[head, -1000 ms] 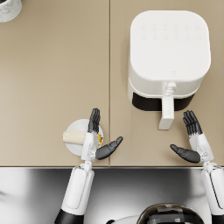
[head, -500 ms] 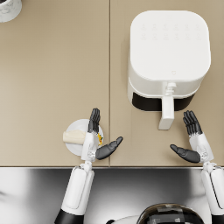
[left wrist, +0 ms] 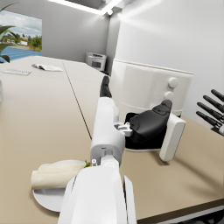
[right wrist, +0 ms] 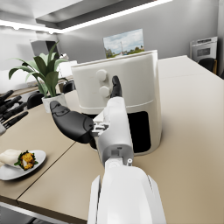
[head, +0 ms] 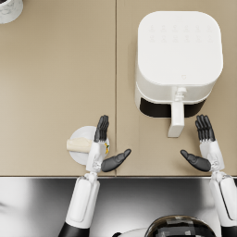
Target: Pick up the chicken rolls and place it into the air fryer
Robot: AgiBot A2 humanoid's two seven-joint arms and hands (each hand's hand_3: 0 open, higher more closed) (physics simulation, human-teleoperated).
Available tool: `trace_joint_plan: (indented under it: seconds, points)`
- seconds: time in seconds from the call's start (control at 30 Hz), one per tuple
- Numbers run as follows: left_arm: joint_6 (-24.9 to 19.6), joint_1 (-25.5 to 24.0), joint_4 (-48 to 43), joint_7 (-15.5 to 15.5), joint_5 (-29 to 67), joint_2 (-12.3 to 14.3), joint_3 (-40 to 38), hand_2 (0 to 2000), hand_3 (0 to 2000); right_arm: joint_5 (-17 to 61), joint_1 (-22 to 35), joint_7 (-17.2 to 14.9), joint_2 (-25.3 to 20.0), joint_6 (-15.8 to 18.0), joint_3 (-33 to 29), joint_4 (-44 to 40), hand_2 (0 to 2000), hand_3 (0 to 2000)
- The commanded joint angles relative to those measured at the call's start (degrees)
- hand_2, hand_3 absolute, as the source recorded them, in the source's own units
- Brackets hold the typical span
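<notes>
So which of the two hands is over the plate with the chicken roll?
The left hand: it reaches over the plate holding the chicken roll. The right hand is beside the air fryer's handle.

On the worktop (head: pixel 55 83), the air fryer (head: pixel 178 60) stands to the right, its drawer handle (head: pixel 176 119) facing the near edge. The chicken roll (head: pixel 78 145) lies on a plate (head: pixel 79 135) at the near left, under the left hand (head: pixel 102 150). The right hand (head: pixel 203 149) sits just right of the handle.

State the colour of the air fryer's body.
White, air fryer; it shows best in the head view.
</notes>
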Motion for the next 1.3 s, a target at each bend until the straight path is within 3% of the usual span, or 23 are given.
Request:
trace_joint_plan:
  seconds: [0.03,0.13,0.43,0.8,0.83,0.9,1.0,1.1,1.3]
  points:
    - [-0.2,-0.5,-3.4,-0.2,0.0,0.0,-3.3,0,0,0.0,1.4,0.2,-1.0,-0.2,0.2,0.8,0,0]
    - [-0.6,-1.3,-3.7,-0.6,0.0,0.2,-5.0,0,0,0.0,1.9,0.6,-1.8,-0.6,0.7,0.2,0,0]
    - [-0.8,-3.2,-4.4,-0.8,23.0,0.9,-8.2,0,0,21.0,1.7,0.8,-3.3,-0.8,2.4,-0.6,0,0]
    - [-0.8,-4.8,-5.2,-0.8,51.3,1.6,-16.1,0,0,24.2,0.1,0.8,-3.9,-0.8,0.5,-3.9,0,0]
    - [-4.5,-5.1,-5.4,-2.5,53.9,1.7,-16.4,0,0,24.3,0.0,0.8,-4.0,-0.8,0.4,-3.9,0,0]
    - [-13.5,-4.7,-5.0,-9.0,59.1,1.7,-17.3,0,0,24.3,-0.1,0.8,-4.2,-0.8,0.8,-4.3,0,0]
    - [-18.1,-5.1,-4.6,-14.7,66.9,1.9,-17.0,0,0,24.3,-0.1,0.8,-4.6,-0.8,0.6,-4.2,0,0]
    - [-19.7,-4.6,-4.2,-16.8,74.7,1.9,-17.9,0,0,24.3,0.0,0.8,-5.1,-0.8,0.6,-4.6,0,0]
    - [-21.4,-3.7,0.7,-17.9,90.4,2.0,-17.1,0,0,24.3,0.5,0.8,-6.0,-0.8,0.1,-5.4,0,0]
